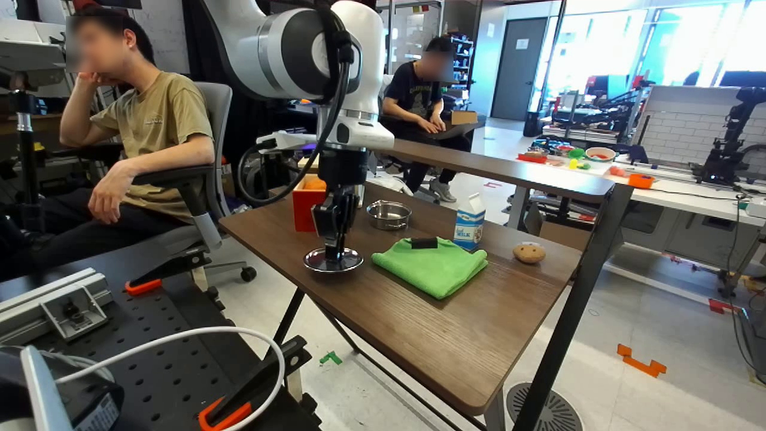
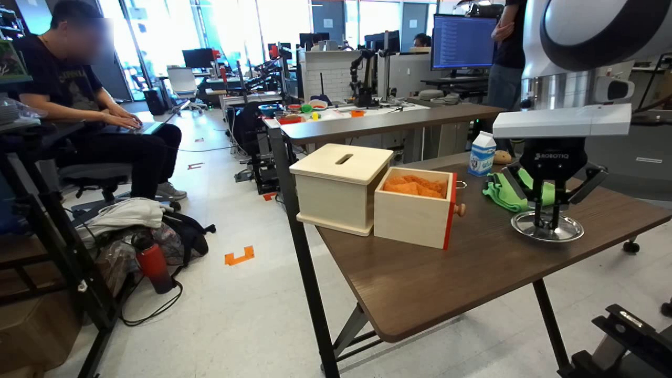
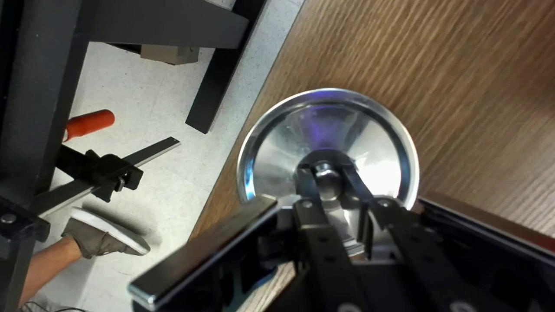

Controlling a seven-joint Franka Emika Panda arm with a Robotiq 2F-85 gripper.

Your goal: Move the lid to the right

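**The lid (image 3: 325, 125) is held, and the move looks done**

The shiny lid is near the edge of the brown surface (image 1: 431, 335), not far from the green cloth (image 1: 428, 270). I can't tell if it is lifted or touching. The hand (image 3: 328, 173) is closed on its little knob (image 3: 328, 185). So the grabbing looks done to me. Letting go is not done, and I think the moving right is done, but nothing shows me where it should stop. The hand says ROBOTIQ. Past the cloth, a carton (image 1: 469, 222) says MILK. Farther off, a screen (image 2: 463, 43) has writing too tiny for me.
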